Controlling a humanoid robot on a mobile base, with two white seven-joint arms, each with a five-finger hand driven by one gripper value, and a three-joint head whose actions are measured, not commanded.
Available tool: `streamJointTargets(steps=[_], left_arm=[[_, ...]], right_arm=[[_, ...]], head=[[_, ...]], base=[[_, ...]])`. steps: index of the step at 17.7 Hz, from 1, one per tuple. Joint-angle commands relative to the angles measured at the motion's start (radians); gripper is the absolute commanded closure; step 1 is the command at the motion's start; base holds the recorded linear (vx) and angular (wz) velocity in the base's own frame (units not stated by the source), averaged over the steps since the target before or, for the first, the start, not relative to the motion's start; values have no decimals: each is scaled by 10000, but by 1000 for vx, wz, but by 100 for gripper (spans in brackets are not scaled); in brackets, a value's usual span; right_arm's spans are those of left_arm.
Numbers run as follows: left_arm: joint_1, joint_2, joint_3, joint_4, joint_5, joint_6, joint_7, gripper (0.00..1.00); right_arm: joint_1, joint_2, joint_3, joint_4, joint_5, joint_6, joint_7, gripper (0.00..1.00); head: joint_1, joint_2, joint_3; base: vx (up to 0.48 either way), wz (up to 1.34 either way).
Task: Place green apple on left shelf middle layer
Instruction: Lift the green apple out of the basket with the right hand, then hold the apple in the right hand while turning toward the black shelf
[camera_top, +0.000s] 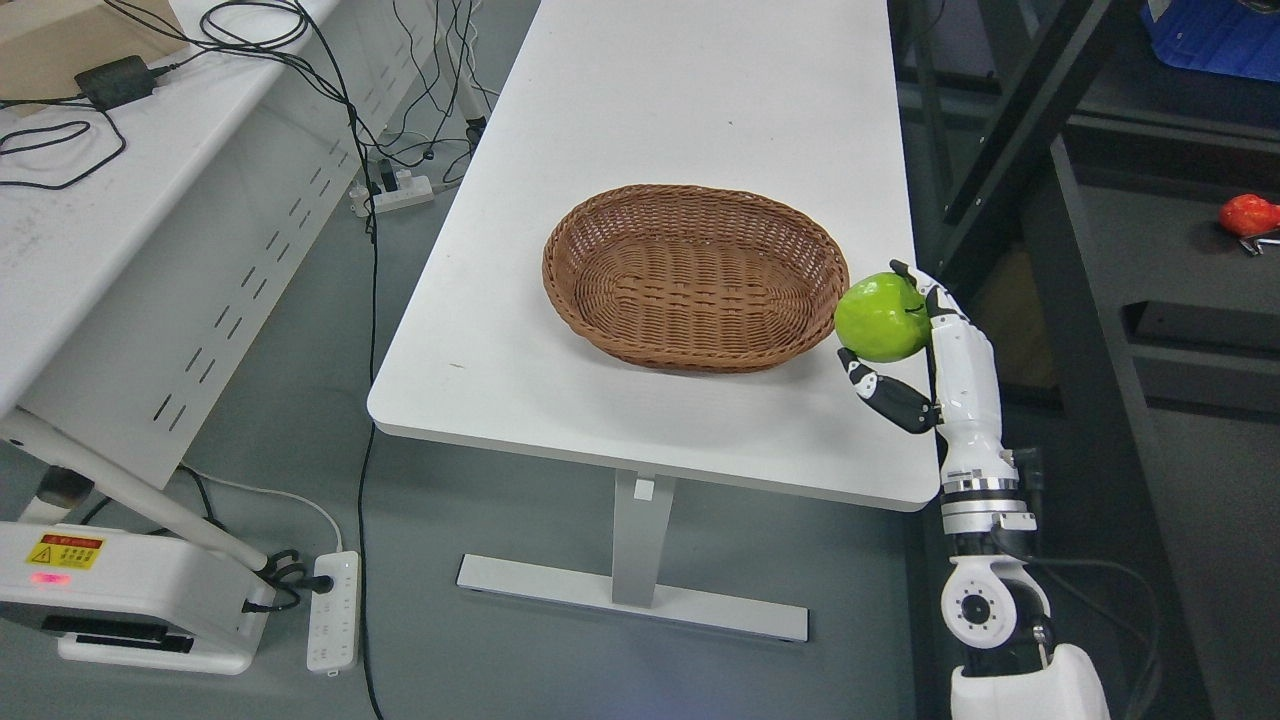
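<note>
Apple (880, 316): bright lime green, glossy, dark stem spot. Right hand (925, 350) on it: white shell, black fingertips and joints, silver wrist ring. Basket (695, 275) just left of apple: brown wicker, woven ribbed pattern. Table (640, 130) under basket: plain white, white leg. Floor: grey. Far right of basket: red object (1247, 214) on dark grey shelf (1160, 250). Far left: white power strip (333, 610), black cables.

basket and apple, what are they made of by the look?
Basket: woven wicker or rattan, matte brown; the woven strands and braided rim show. Could be plastic imitation.
Green apple, held in the right hand: smooth and glossy with highlights; real or plastic, cannot tell.
</note>
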Motion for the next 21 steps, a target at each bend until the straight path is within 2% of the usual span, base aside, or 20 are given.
streamJointTargets(steps=[1, 21], left_arm=[[0, 175, 9, -2, 0, -5, 2, 0], [0, 175, -21, -2, 0, -5, 2, 0]], right_arm=[[451, 447, -421, -648, -18, -6, 13, 100], [758, 610, -375, -633, -33, -6, 29, 100]], head=[[0, 0, 0], [0, 0, 0]], base=[[-114, -51], [-103, -62]])
